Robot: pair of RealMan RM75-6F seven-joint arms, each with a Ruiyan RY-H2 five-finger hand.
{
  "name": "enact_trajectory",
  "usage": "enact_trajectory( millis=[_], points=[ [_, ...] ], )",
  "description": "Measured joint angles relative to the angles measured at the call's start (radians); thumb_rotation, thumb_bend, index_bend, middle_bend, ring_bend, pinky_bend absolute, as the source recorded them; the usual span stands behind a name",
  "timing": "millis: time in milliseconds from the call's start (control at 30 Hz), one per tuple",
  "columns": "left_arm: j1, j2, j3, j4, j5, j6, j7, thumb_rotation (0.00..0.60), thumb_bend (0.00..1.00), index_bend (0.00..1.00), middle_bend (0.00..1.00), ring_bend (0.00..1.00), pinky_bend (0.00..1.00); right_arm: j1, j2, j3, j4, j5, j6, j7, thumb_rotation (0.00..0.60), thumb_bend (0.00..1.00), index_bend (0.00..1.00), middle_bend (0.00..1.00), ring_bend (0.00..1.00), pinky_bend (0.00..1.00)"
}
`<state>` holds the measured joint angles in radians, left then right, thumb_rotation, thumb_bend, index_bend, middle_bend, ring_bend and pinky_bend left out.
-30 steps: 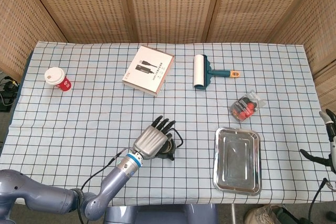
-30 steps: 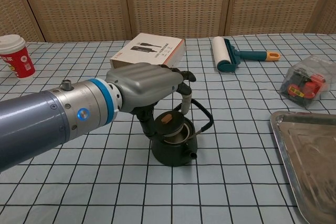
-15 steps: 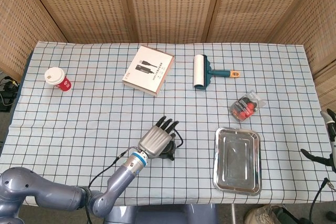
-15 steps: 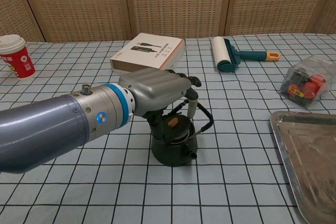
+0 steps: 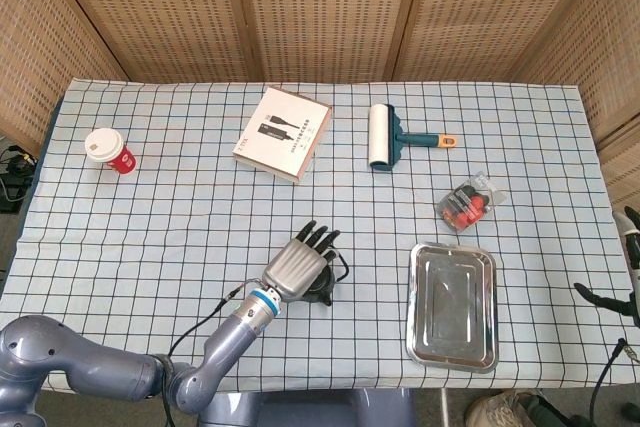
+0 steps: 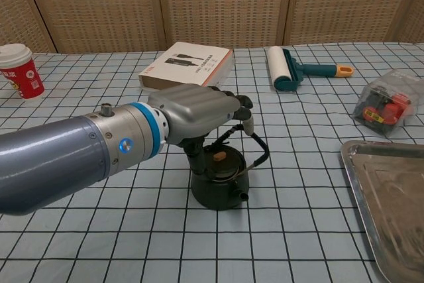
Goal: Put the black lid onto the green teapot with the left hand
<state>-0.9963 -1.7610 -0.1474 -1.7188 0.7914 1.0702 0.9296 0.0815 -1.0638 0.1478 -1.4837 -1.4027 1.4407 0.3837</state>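
Note:
The dark green teapot (image 5: 320,292) (image 6: 218,187) stands near the table's front edge, left of the middle. The black lid (image 6: 218,162) with its brown knob sits level in the pot's mouth. My left hand (image 5: 297,267) (image 6: 195,107) hovers palm down right over the pot and hides most of it in the head view. Its fingertips (image 6: 244,109) are raised above the lid and the thumb hangs down beside the lid's left rim. Only spread fingers of my right hand (image 5: 628,247) show at the head view's right edge, off the table, with nothing in them.
A steel tray (image 5: 452,305) (image 6: 391,190) lies right of the teapot. Farther back are a packet of red items (image 5: 468,202) (image 6: 387,107), a lint roller (image 5: 385,137) (image 6: 285,69), a flat box (image 5: 283,133) (image 6: 189,63) and a red cup (image 5: 110,150) (image 6: 20,69).
The left hand brought the lid down from above the pot's mouth and it now lies seated. The finger that reached down beside the lid has since lifted clear.

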Motion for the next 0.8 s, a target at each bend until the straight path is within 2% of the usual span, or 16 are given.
enact_trajectory(
  millis=[567,800],
  points=[
    [0.016,0.066,0.026,-0.076,0.044,0.022,-0.049,0.600,0.24,0.13,0.00,0.00,0.00,-0.002,0.002,0.000,-0.006,-0.003,0.005,-0.007,0.600,0.06,0.00,0.00,0.00,0.00],
    [0.056,0.111,0.055,-0.118,0.117,0.064,-0.091,0.600,0.24,0.12,0.00,0.00,0.00,-0.003,0.003,-0.003,-0.009,-0.008,0.005,-0.015,0.600,0.06,0.00,0.00,0.00,0.00]
  ],
)
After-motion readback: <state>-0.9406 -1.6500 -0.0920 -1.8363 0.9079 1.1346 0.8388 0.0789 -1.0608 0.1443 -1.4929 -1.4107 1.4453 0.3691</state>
